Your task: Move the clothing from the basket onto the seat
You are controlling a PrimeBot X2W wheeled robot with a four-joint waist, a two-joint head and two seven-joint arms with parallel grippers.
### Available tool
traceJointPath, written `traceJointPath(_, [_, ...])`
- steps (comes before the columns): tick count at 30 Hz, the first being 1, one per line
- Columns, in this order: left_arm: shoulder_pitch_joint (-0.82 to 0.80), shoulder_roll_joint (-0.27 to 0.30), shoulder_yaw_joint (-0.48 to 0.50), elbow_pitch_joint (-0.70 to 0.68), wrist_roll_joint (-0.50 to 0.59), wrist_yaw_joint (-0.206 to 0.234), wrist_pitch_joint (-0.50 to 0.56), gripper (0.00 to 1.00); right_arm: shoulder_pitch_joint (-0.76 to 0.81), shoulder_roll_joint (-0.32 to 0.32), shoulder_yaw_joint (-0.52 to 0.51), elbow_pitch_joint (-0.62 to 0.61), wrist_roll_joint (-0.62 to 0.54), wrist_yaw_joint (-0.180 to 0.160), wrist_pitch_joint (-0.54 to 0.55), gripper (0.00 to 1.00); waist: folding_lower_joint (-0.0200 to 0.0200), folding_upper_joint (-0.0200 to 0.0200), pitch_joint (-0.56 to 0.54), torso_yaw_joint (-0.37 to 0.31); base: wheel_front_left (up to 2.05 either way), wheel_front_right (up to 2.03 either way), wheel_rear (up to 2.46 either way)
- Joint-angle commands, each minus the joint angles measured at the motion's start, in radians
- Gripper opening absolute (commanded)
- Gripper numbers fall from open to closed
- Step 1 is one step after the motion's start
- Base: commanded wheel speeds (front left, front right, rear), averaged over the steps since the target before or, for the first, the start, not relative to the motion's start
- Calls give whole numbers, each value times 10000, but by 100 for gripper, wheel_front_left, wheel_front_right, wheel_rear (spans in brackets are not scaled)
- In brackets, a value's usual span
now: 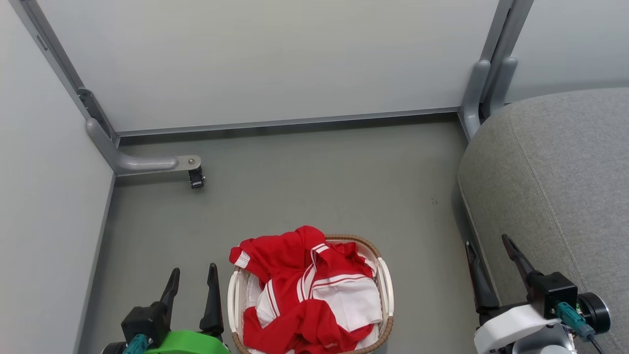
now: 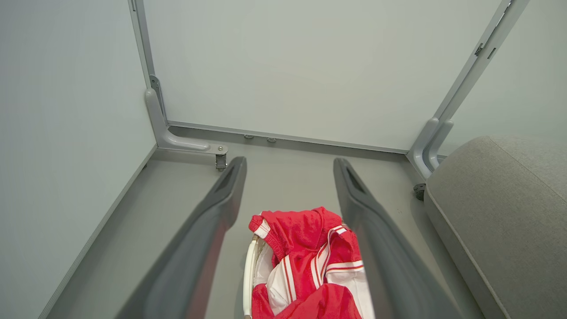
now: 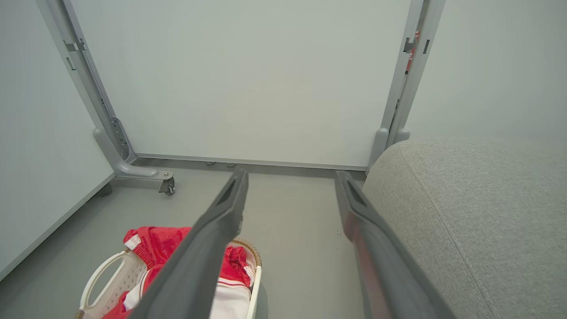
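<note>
Red cloth is what I am after: the clothing [image 1: 304,290] lies heaped in the basket [image 1: 386,280], just to the right of my left gripper [image 1: 194,268]. That gripper's two dark fingers stand spread wide with nothing between them. My right gripper [image 1: 487,242] is spread and empty as well, with the basket well off to its left and the grey seat [image 1: 555,187] close against its right side.

The step in hand, as I judge it, is the first reach into the basket. I would bring my left gripper across over the pile and come down on the highest bunched fold. It should close on a thick gather of red fabric rather than a single thin edge, so the whole garment rises together. I should steer away from the white liner along the basket wall. The lift should go straight up and clear the woven rim, since so light a basket may drag or tip.

The garment is bright red with white stripes and white cuffs, crumpled, with a white inner panel turned upward. One cuffed end hangs over the basket's far rim, ahead of my left fingertips
</note>
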Motion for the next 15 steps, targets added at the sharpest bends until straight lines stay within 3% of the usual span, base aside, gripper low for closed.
traceJointPath(1, [-13,69,5,10,-25,-42,-4,100,89,-60,-4,-24,27,1,-49,100,0,0,6,-1,0,0,0])
traceJointPath(15, [-796,66,-206,-58,467,-268,-4,100,-334,-57,-192,-416,-27,1,-46,100,0,0,745,-149,0,0,0])
